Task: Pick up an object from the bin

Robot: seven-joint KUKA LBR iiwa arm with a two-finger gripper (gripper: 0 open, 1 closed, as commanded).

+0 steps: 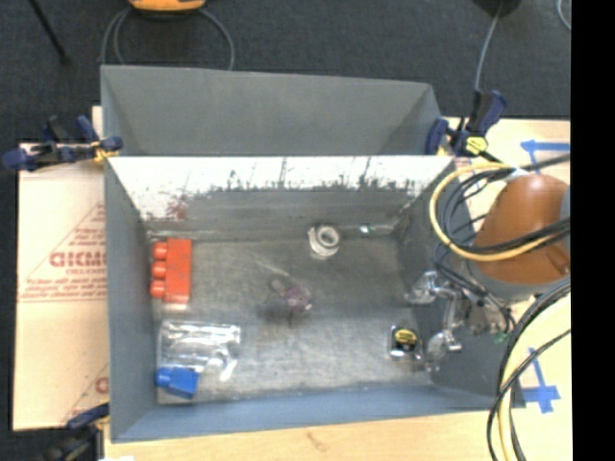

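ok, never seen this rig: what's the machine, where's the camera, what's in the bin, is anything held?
One camera looks down into a grey metal bin. The robot arm, with orange cover and cables, reaches in from the right; its gripper sits low at the bin's right side. Loose things: an orange-red block at left, a clear packet with a blue piece in the near-left corner, a white ring, a small purple thing, and a small black-and-yellow thing beside the gripper. Whether anything is held can't be told.

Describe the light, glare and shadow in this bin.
In the camera view, glare whitens a band along the bin's far wall; the clear plastic packet at front left glints; the floor below that wall is dimmer.
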